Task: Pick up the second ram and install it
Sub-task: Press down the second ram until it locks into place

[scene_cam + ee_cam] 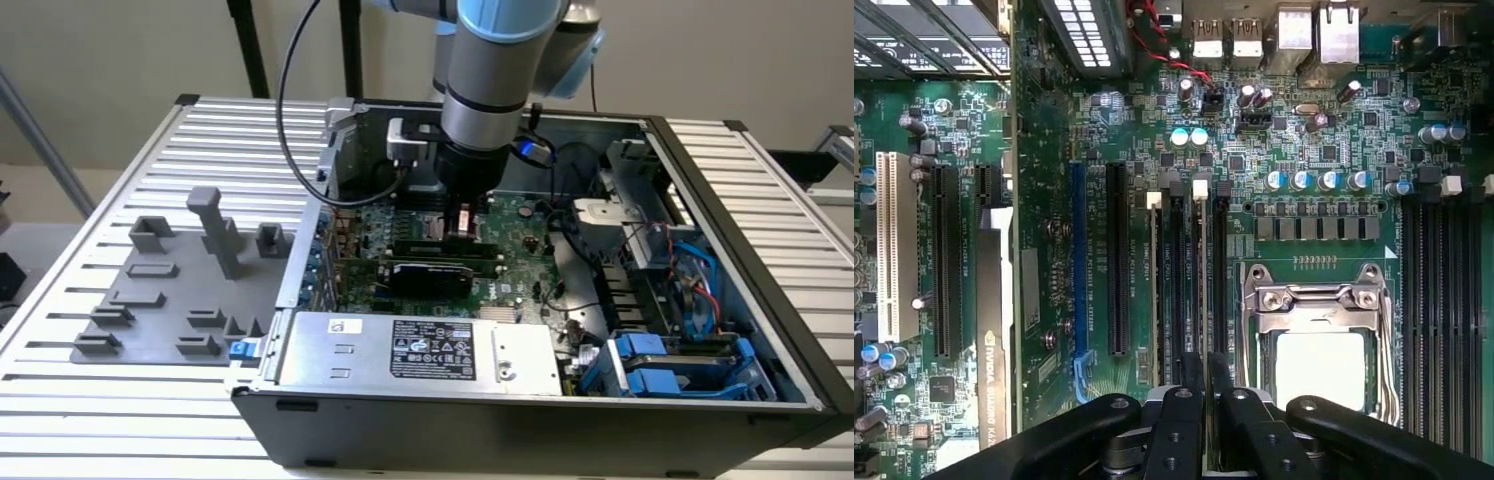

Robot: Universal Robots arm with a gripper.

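Inside an open computer case (747, 250) on a slatted metal table (80, 420), the arm reaches straight down and holds its pincer (461, 228) just above the green motherboard (514, 250). In the wrist view the pincer (1204, 375) has its two black fingers (1186, 400) drawn close, with only a thin gap between them. In that gap sits the second ram (1201, 300), seen edge-on as a slim dark strip. It runs away from the fingertips along one of the memory slots to a white latch (1200, 188). The pincer looks clamped on the stick's top edge, though that edge-on angle hides how deep the stick stands in the slot.

In the exterior view the ram lies directly under the fingertips, at the pincer's six o'clock. A black graphics card (427, 278) lies just beyond it, also toward six o'clock. A silver power supply (414, 350) with a dark label fills the case's near corner. The processor socket (1319, 350) with its metal frame sits just beside the memory slots in the wrist view. At nine o'clock from the case in the exterior view, a gray fixture plate (160, 300) with upright blocks rests on the table, well apart from the pincer.
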